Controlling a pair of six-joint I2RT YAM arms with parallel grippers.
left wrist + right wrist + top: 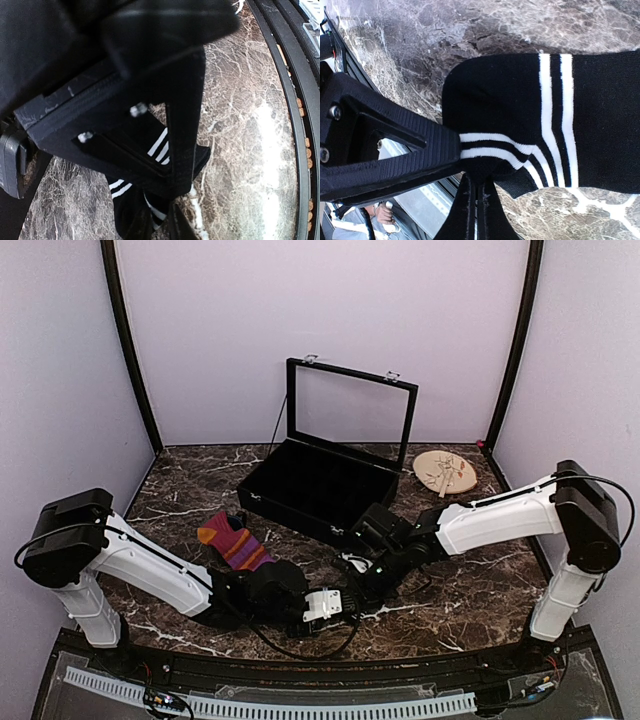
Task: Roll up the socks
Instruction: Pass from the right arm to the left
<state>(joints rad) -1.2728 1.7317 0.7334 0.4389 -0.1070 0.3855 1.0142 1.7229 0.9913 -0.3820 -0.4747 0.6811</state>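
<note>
The left gripper (pixel 160 225) has its fingers narrowly apart around the black sock (pixel 520 100) at its white-striped cuff; I cannot tell whether they pinch it. Just beside them, the right gripper (pixel 475 200) is clenched on the same sock, which lies on the marble table (pixel 470 590). The striped sock (pixel 235 543) lies left of the fingers, and an open black case (pixel 320 490) and a wooden disc (pixel 445 473) lie beyond them.

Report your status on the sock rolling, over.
Left gripper narrowly open around black sock, right gripper shut on it. Purple-orange sock lies apart, unrolled. Nothing blocking.
</note>
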